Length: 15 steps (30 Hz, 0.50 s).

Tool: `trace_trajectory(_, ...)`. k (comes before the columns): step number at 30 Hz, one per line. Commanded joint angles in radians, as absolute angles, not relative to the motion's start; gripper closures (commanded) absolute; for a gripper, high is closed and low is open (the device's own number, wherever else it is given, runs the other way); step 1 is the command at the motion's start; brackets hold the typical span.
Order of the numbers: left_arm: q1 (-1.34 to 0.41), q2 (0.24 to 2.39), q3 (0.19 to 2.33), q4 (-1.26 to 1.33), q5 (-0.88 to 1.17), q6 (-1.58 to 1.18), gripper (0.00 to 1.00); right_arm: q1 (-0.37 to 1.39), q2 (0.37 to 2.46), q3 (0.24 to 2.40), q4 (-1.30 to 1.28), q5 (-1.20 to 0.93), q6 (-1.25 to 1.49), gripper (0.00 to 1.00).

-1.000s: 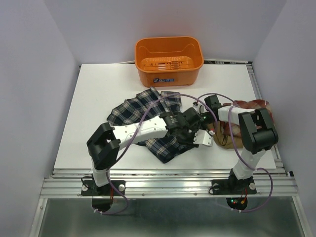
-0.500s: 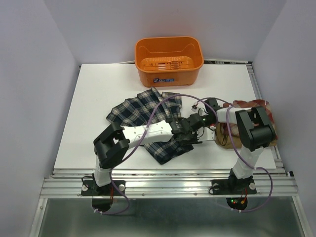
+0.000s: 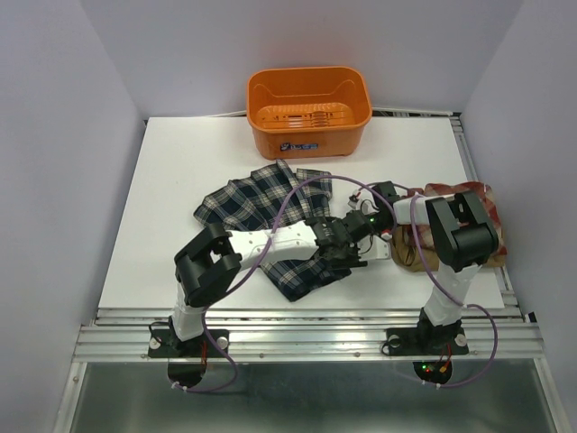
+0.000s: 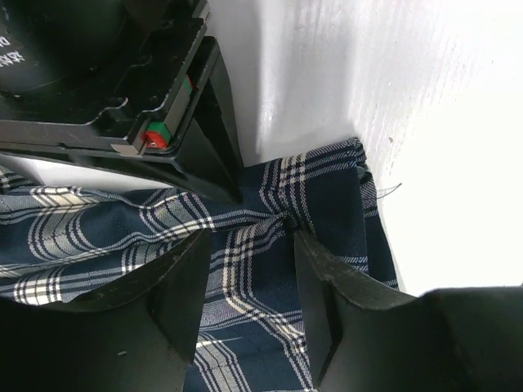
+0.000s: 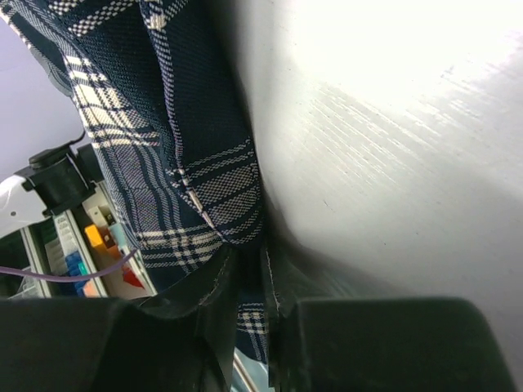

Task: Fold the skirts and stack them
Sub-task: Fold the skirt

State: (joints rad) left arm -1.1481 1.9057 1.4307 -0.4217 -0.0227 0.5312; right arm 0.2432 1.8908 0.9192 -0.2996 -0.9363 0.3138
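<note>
Top view: the white worktop (image 3: 198, 162) carries an orange plastic basket (image 3: 306, 135) at its far edge; we see the navy-green-white plaid skirt (image 3: 257, 198) spread rumpled near the middle, in front of the basket and nearly touching it; at the right edge lies the red-and-white plaid skirt (image 3: 487, 197), partly hidden by the right arm, with the tan skirt (image 3: 407, 251) just beside it on the near side; we cannot tell whether those two overlap. Both arms reach inward and meet at the right-hand border of the navy plaid skirt, between that garment and the tan one.

Left wrist view: the left gripper (image 4: 249, 241) stands with its fingers (image 4: 176, 302) apart, one on each side of a puckered ridge of navy plaid cloth; the fingers hang over the cloth without pinching it; the black body of the other gripper, with a red and green light, lies close against the cloth at upper left; bare worktop shows at the right, beyond the skirt's hem.

Right wrist view: the right gripper (image 5: 245, 273) has its fingers (image 5: 214, 298) drawn nearly together on a fold at the edge of the navy plaid skirt; we note cloth running down into the narrow gap between them, so the skirt is pinched there; the cloth hangs along the left, pale worktop fills the right.
</note>
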Motion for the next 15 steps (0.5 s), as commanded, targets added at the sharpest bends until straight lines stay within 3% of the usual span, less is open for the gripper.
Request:
trace_trajectory(1,-1.15,1.905,1.417,-0.459,0.009,0.534,0.43,0.247,1.907,0.91,-0.261,-0.943,0.319,0.81)
trace_trajectory(9,-1.152,1.921,1.43,-0.489,0.037,0.52,0.44,0.247,1.91,0.904,-0.25,-0.946,0.328,0.89)
trace_trajectory(15,-1.154,1.95,1.422,-0.48,-0.072,0.514,0.6,0.247,1.91,0.897,-0.244,-0.953,0.33,0.95)
